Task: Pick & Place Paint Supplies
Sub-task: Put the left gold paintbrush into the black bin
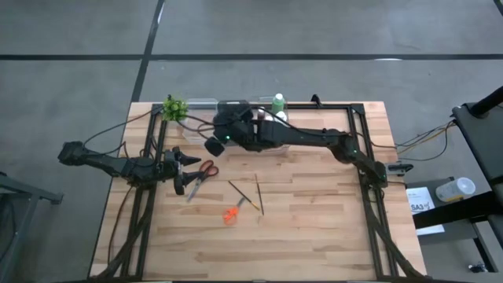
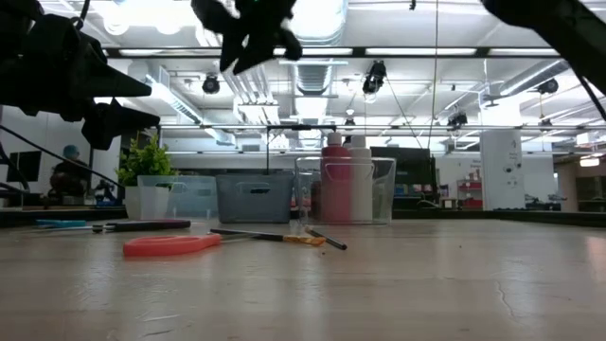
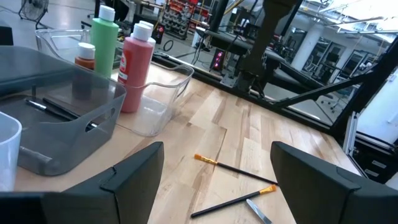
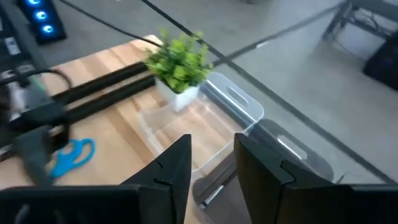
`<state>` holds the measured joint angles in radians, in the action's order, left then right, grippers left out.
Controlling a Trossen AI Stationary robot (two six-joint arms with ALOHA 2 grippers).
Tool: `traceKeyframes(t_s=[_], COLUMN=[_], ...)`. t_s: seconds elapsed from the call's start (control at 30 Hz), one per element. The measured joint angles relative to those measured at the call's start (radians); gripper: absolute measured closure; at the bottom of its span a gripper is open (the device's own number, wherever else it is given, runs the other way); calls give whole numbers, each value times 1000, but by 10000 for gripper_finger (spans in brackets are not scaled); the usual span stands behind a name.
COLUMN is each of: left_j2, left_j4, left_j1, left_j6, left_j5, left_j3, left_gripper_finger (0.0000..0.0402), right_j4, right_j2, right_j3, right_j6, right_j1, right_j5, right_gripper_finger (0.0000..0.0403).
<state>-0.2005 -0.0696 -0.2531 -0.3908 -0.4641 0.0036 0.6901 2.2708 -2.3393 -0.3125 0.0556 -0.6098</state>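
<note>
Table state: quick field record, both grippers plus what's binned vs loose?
left gripper: open, at the table's left side, by the red-handled scissors
right gripper: jaws parted, nothing seen between them, above the bins at the back edge
dark bin: holds a dark-handled brush
clear bin: green bottle, red bottle, small brown bottle
loose on table: two brushes, orange tool, the scissors
potted plant: back left corner

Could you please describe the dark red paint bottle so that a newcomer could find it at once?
Look to the table's far edge, where a clear bin stands. The dark red bottle stands inside with a white cap, beside the taller green bottle.
</note>
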Motion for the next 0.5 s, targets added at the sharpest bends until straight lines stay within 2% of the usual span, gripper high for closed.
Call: traceKeyframes(t_s=[0.13, 0.27, 0.37, 0.5], left_j2=[0, 0, 0, 0], left_j4=[0, 0, 0, 0], left_j1=[0, 0, 0, 0], left_j6=[0, 0, 0, -1], left_j5=[0, 1, 1, 0], left_j3=[0, 0, 0, 0], left_gripper_finger=[99, 99, 99, 99], right_j4=[-20, -106, -245, -506], right_j2=[-53, -151, -258, -435], right_j3=[32, 137, 288, 565], right_j6=[59, 103, 157, 246], right_j1=[-48, -106, -150, -208], right_j5=[-1, 1, 8, 23], right_gripper_finger=[287, 287, 287, 287])
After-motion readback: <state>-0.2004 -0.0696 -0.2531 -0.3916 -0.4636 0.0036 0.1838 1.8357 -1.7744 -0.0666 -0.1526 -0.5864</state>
